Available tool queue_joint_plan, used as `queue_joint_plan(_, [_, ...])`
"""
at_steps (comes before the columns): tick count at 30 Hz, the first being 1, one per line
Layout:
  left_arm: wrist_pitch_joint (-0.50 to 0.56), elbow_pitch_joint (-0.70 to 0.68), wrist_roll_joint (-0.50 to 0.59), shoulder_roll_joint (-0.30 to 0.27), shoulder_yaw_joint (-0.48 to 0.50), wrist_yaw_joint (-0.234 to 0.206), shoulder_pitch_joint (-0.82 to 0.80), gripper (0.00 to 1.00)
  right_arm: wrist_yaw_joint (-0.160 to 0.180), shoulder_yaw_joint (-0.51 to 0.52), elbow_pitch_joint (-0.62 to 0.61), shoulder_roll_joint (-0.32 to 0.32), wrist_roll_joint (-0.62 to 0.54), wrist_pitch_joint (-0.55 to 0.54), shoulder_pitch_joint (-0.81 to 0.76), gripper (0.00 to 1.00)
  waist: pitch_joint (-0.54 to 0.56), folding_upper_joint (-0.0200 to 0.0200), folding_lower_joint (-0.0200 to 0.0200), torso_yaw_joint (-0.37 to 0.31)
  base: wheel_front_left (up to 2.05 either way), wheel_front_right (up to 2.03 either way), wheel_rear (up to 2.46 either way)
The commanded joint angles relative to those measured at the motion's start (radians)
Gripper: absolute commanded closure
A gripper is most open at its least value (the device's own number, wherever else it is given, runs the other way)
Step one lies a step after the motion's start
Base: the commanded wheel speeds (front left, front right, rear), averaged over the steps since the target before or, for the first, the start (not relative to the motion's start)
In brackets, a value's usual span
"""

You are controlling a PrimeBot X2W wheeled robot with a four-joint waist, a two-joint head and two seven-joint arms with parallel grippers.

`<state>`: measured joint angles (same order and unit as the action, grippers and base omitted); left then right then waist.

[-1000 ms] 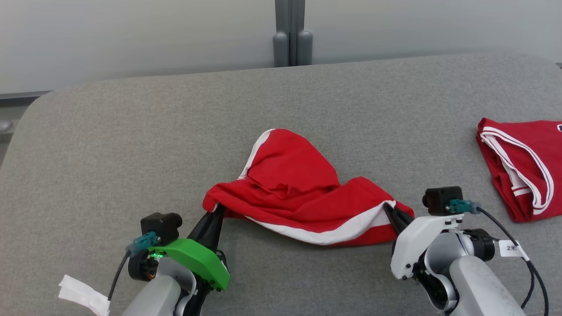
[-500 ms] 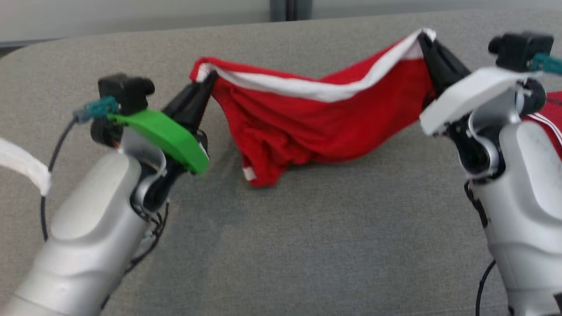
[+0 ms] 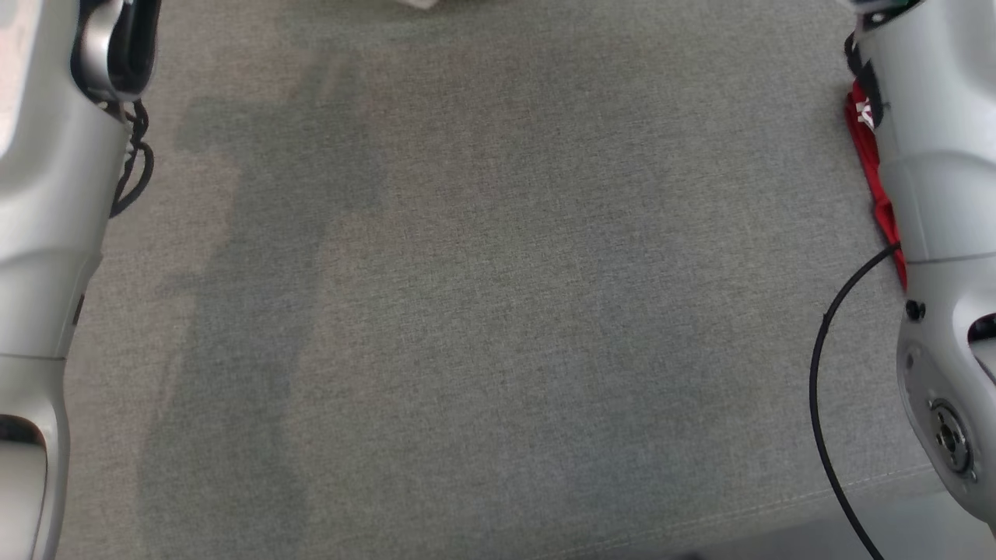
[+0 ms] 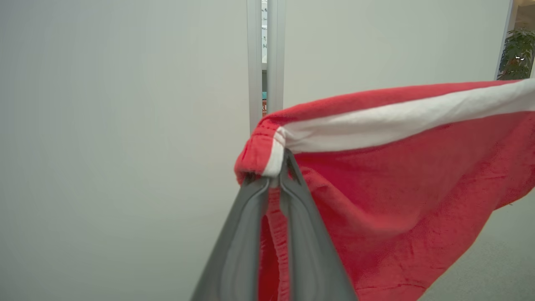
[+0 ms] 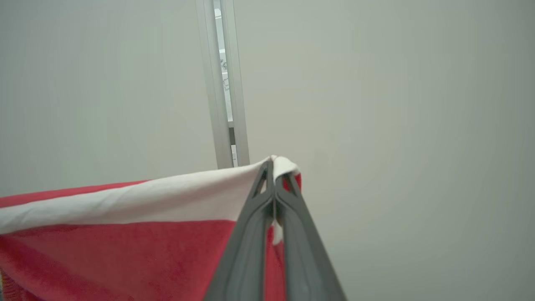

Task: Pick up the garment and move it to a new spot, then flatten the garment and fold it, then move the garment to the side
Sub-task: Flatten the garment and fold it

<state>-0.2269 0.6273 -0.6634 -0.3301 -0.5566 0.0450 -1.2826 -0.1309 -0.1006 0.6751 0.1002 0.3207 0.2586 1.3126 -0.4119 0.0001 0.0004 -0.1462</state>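
Head view: pale forearms [image 3: 47, 202] flanked a grey table [image 3: 498, 311], with a red cloth strip [image 3: 873, 175] beside the right one. Left wrist view: the left gripper [image 4: 278, 167] pinched a corner of the red garment [image 4: 397, 188] at its white band, and the garment hung in the air before a pale wall [image 4: 125, 125]. Right wrist view: the right gripper [image 5: 273, 169], fingers pressed together, pinched another white-banded corner.

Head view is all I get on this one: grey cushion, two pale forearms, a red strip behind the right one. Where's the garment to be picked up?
Observer: In the left wrist view, the left gripper is shut on one corner of the red garment.
Operator: Is the right arm holding it too?
Observer: Yes. In the right wrist view, the right gripper has its fingers closed on the end of the garment's white band.
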Motion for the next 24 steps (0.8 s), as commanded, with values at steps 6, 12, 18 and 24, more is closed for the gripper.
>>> queue_joint_plan(6, [-0.037, -0.031, 0.034, 0.012, 0.028, 0.021, -0.003, 1.00, 0.001, 0.048, -0.179, -0.014, -0.093, 0.006, -0.037, 1.00, -0.045, -0.0001, -0.0004, -0.006, 0.00, 0.00, 0.00])
queue_joint_plan(12, [-0.038, -0.047, 0.085, 0.040, -0.035, 0.058, 0.180, 1.00, 0.001, -0.063, -0.210, 0.045, -0.072, 0.006, -0.222, 1.00, -0.049, -0.0001, -0.0004, 0.026, 0.00, 0.00, 0.00])
queue_joint_plan(18, [-0.038, -0.071, 0.101, 0.033, -0.127, 0.078, 0.423, 1.00, 0.001, -0.220, -0.223, 0.171, 0.042, -0.002, -0.462, 1.00, 0.004, -0.0001, -0.0004, 0.054, 0.00, 0.00, 0.00])
queue_joint_plan(24, [-0.030, -0.104, 0.088, -0.018, -0.193, 0.084, 0.621, 1.00, 0.001, -0.302, -0.319, 0.299, 0.175, -0.110, -0.664, 1.00, 0.102, -0.0001, -0.0004, 0.060, 0.00, 0.00, 0.00])
